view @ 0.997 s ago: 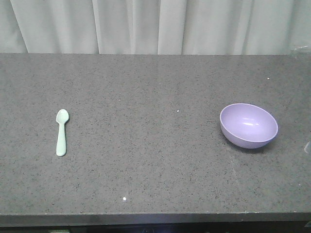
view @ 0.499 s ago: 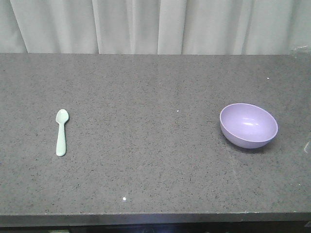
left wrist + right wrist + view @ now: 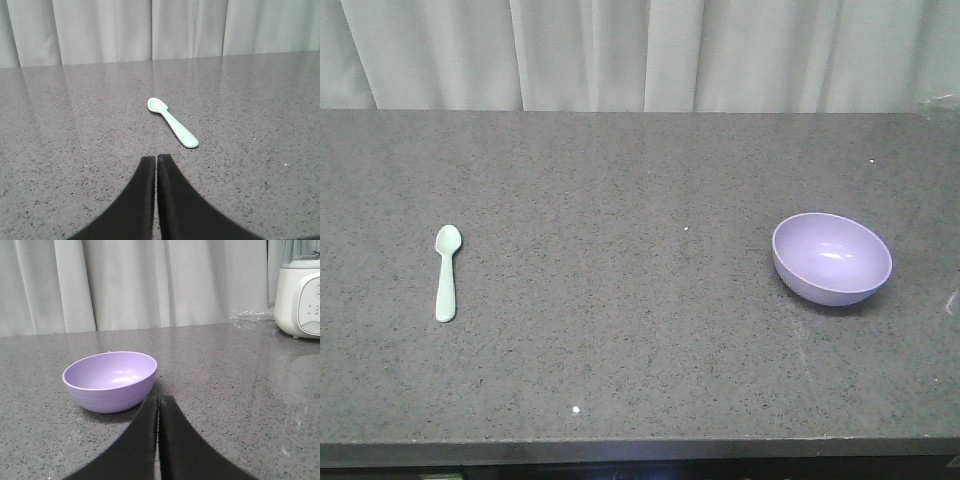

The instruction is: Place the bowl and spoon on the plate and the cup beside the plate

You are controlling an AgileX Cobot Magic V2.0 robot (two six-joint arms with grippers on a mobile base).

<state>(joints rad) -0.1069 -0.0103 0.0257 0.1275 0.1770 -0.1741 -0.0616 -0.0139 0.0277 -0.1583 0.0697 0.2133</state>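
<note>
A mint-green spoon [image 3: 446,271] lies flat on the left of the grey counter, head pointing to the back. A lavender bowl [image 3: 831,258] sits upright and empty on the right. In the left wrist view the spoon [image 3: 172,122] lies ahead of my left gripper [image 3: 156,158], which is shut with nothing in it. In the right wrist view the bowl [image 3: 110,380] stands just ahead and left of my right gripper [image 3: 158,398], also shut and holding nothing. Neither gripper appears in the front view. No plate or cup is in view.
A white appliance [image 3: 300,295] stands at the back right of the counter with a crumpled clear wrapper [image 3: 250,318] beside it. Pale curtains [image 3: 640,50] hang behind the counter. The counter's front edge [image 3: 640,450] runs along the bottom.
</note>
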